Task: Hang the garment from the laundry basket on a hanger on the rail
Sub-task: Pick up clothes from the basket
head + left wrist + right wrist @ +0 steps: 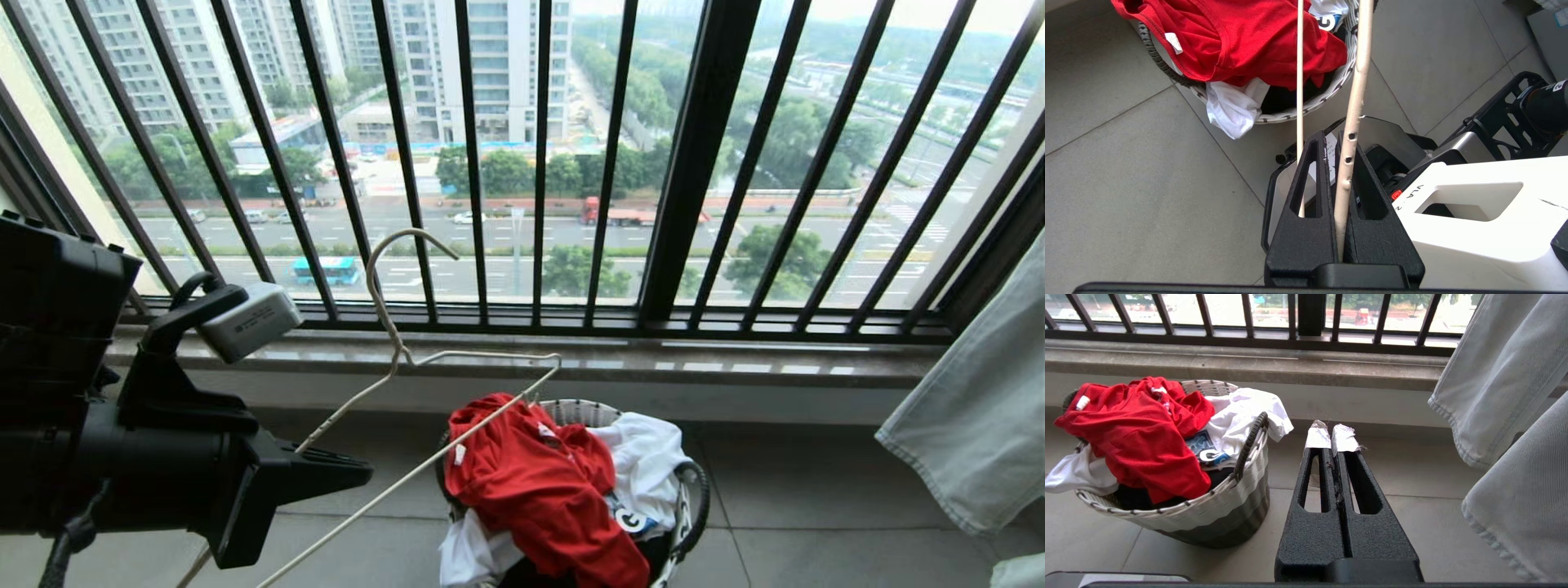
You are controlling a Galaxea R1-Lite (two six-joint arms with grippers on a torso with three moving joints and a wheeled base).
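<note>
Our left hand (1340,192) grips the wire hanger (457,371), its frame reaching rightward and away over the red T-shirt (535,482) heaped in the laundry basket (1216,506), while our right hand (1333,443) rests closed nearby.

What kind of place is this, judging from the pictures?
Most likely a high-rise apartment balcony used for laundry. Black window bars look down on a street and towers, a laundry basket of clothes stands on the tiled floor, and pale denim hangs nearby.
</note>
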